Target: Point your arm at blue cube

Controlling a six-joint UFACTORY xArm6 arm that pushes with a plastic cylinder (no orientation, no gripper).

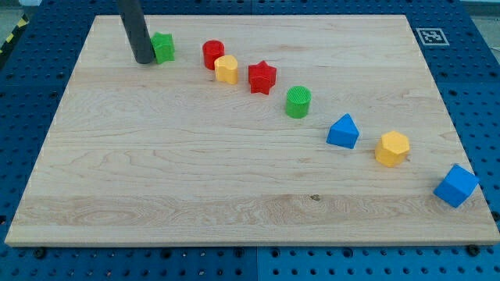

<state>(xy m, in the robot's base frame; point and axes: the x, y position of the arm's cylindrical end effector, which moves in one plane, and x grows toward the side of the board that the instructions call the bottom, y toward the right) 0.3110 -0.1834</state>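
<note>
The blue cube (455,186) sits near the wooden board's lower right corner. My tip (144,59) is at the board's upper left, touching the left side of a green star-like block (163,48). The tip is far from the blue cube, across the whole board. A second blue block (343,131), roughly triangular, lies right of centre.
A diagonal row runs from upper left to lower right: red cylinder (212,53), yellow block (226,69), red star (262,77), green cylinder (298,102), yellow hexagon block (391,148). The board (195,179) rests on a blue perforated table with a marker tag (430,36).
</note>
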